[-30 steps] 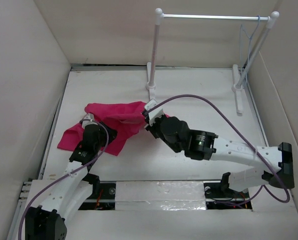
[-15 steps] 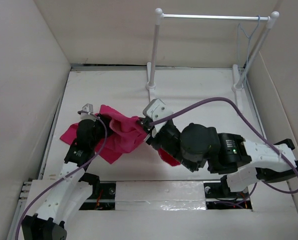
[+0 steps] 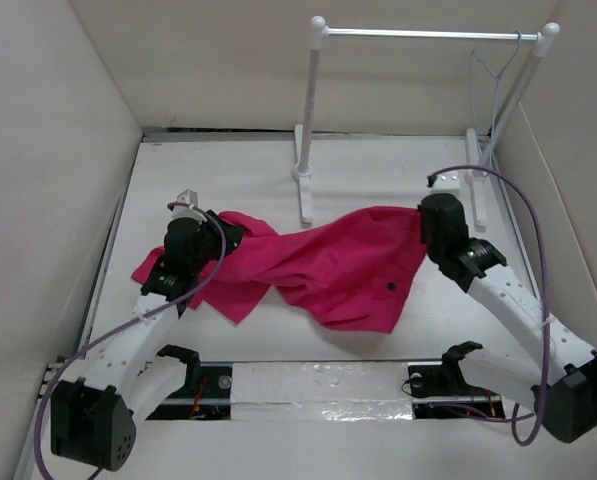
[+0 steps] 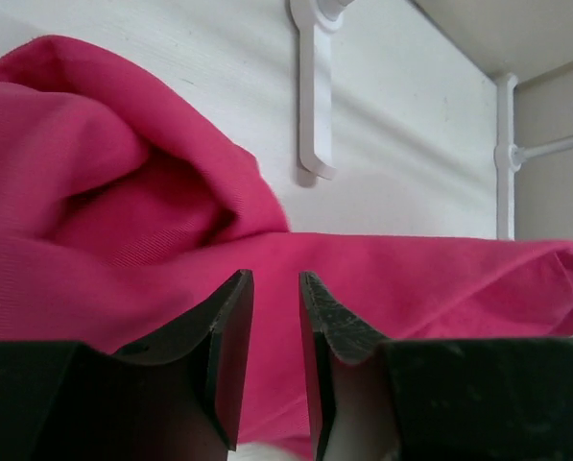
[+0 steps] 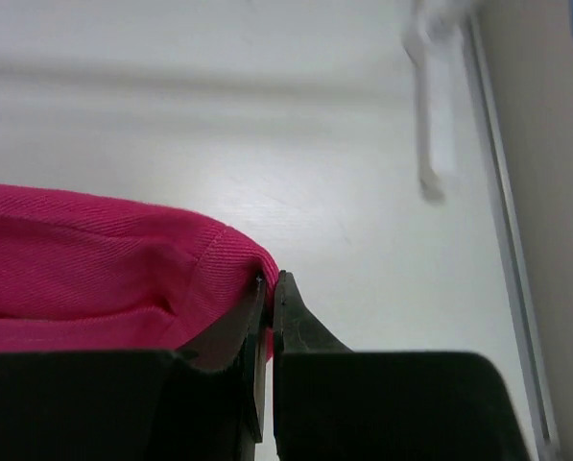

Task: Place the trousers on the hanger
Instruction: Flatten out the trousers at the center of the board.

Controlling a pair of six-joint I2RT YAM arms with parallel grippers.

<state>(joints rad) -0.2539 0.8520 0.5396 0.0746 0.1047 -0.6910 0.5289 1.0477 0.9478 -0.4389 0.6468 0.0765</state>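
Top view first: the trousers point(image 3: 328, 265) are spread out across the middle of the surface point(image 3: 378, 165), running from the left gripper point(image 3: 218, 228) over to the right gripper point(image 3: 425, 215). One bunched end lies by the left one, and a wide flap with a small dark button sags toward the near edge. The right end of the cloth sits right at the right gripper's tip. The hanger point(image 3: 490, 72) is up on the rack point(image 3: 313, 110) at the back, hooked at the right end of the bar, well away from the trousers.

Left wrist view: the left gripper point(image 4: 272, 288) has its jaws a narrow slit apart, right over the trousers point(image 4: 123, 192). Pink shows through the slit, but honestly I can't tell if they're actually pinching a fold or not. A rack foot point(image 4: 310, 96) lies on the surface just past the cloth.

Right wrist view: the right gripper point(image 5: 270, 283) has its jaws clenched on a stitched edge of the trousers point(image 5: 94, 259), with the cloth trailing off to the left. The other rack foot point(image 5: 435, 125) is a blur in the background.
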